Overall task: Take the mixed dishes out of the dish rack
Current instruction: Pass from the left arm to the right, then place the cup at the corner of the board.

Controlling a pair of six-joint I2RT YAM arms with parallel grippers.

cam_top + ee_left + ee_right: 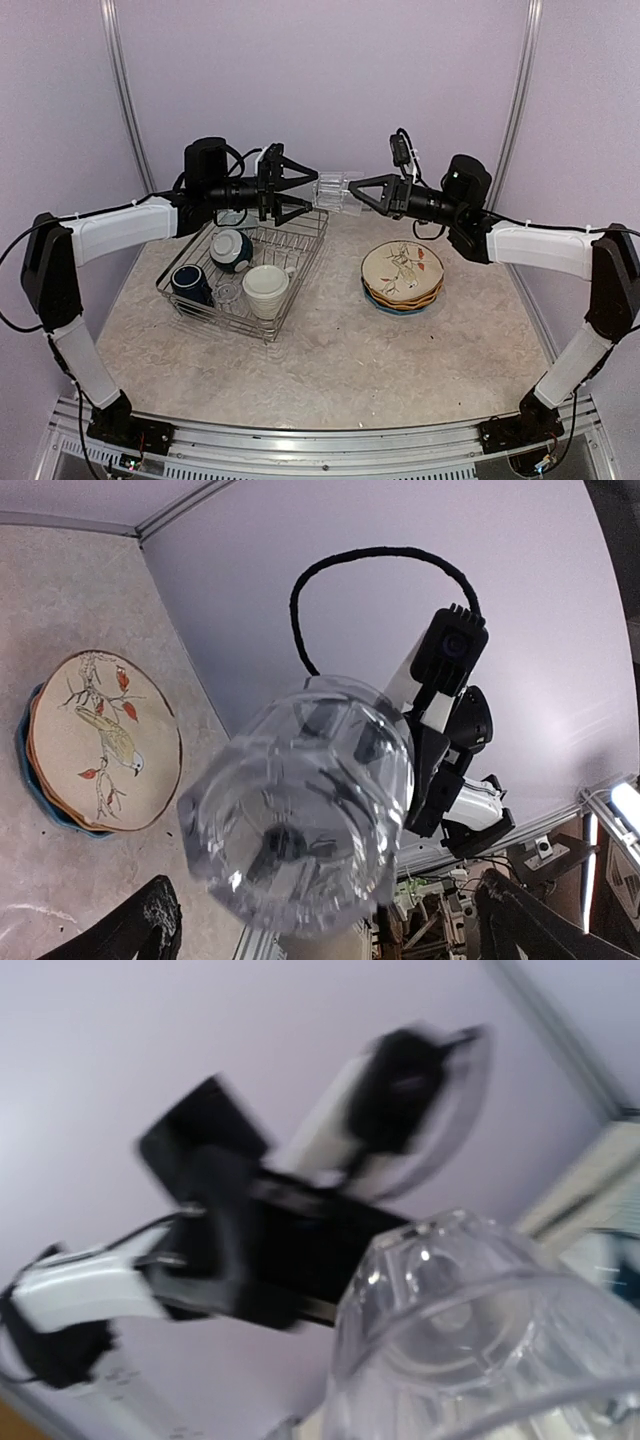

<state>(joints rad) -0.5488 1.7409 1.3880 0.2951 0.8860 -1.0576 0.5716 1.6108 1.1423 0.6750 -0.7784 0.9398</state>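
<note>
Handover turns on one clear glass (335, 190), hanging in the air at about 12 o'clock over the surface (340, 380), just past the far corner of the dish rack (298, 285). Its long axis lies roughly level, running 9 to 3 o'clock between the two arms. Left fingers (135, 930) stand spread wide on either side of it, apparently clear of its wall, with the glass at their 3 o'clock. Right fingers (355, 188) are closed tight at its other end, seemingly pinching the rim, so the right arm likely carries it. Stacked plates (402, 275) lie at 5 o'clock from the glass, nearer the right arm.
</note>
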